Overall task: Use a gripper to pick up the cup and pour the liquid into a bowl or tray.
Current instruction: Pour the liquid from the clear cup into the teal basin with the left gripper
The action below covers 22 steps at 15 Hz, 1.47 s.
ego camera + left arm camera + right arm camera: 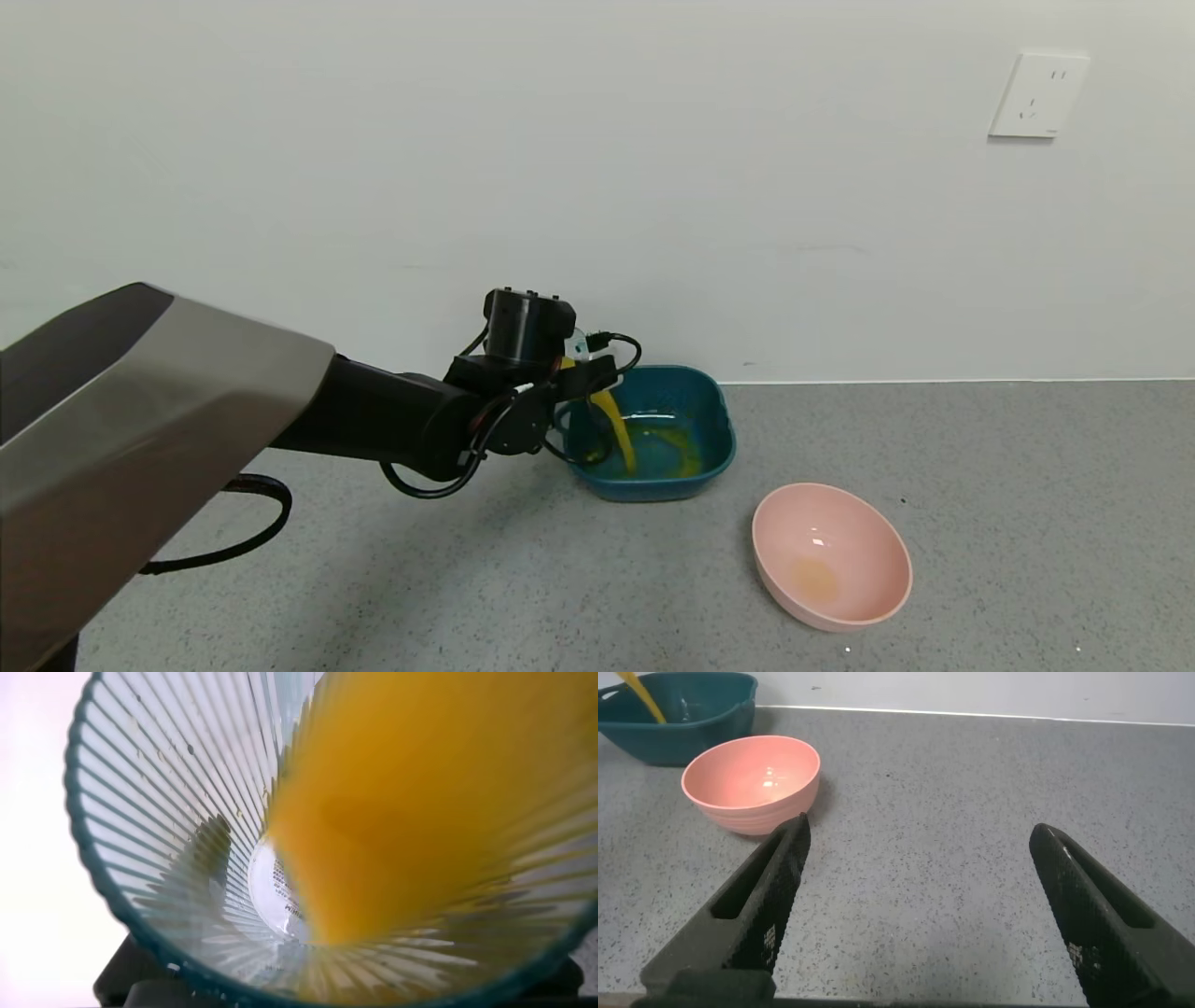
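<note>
Black left gripper, reaching from the robot's left side over the near-left rim of the teal basin, closed on the ribbed blue-green cup and holding it tipped toward the basin. Cup itself almost hidden behind the gripper in the head view; seen from inside in the left wrist view, with translucent ribbed walls and a round pale base. Orange-yellow liquid falling in a thin stream from the cup down into the basin, and spread as a shallow puddle on the basin floor. Same liquid running along one side of the cup wall toward the mouth in the left wrist view. Round pink bowl on the grey speckled floor, just to the right of the basin and nearer to the robot, not touching it, with a faint orange stain at the bottom. Right gripper high over the floor, on the near right side of the basin, past the pink bowl, fingers spread wide apart with nothing between them.
</note>
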Motion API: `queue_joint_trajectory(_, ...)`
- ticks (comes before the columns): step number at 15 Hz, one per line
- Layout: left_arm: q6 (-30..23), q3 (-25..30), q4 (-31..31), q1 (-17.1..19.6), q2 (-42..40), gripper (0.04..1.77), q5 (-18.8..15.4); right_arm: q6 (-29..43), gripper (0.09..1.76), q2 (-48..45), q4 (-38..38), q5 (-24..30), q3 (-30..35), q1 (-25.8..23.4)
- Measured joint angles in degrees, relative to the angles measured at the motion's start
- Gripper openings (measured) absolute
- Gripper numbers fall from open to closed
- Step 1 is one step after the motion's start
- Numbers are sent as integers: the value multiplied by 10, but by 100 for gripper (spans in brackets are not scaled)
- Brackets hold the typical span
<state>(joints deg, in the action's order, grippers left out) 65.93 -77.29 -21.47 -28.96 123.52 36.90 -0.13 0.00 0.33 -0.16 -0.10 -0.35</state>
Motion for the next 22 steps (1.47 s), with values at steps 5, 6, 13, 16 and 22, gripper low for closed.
queue_joint_trajectory(5, 85, -12, -2, -4, 1, 127, 16, 0, 171, 0, 0, 0, 0, 0)
queue_joint_trajectory(6, 104, -15, -3, -4, 1, 127, 22, 0, 171, 0, 0, 0, 0, 0)
queue_joint_trajectory(13, 231, -33, -3, -4, 0, 127, 50, 0, 171, 0, 0, 0, 0, 0)
queue_joint_trajectory(16, 281, -42, -3, -5, 0, 127, 64, 0, 171, 0, 0, 0, 0, 0)
queue_joint_trajectory(22, 350, -54, 5, -22, 2, 127, 89, 0, 171, 0, 0, 0, 0, -7)
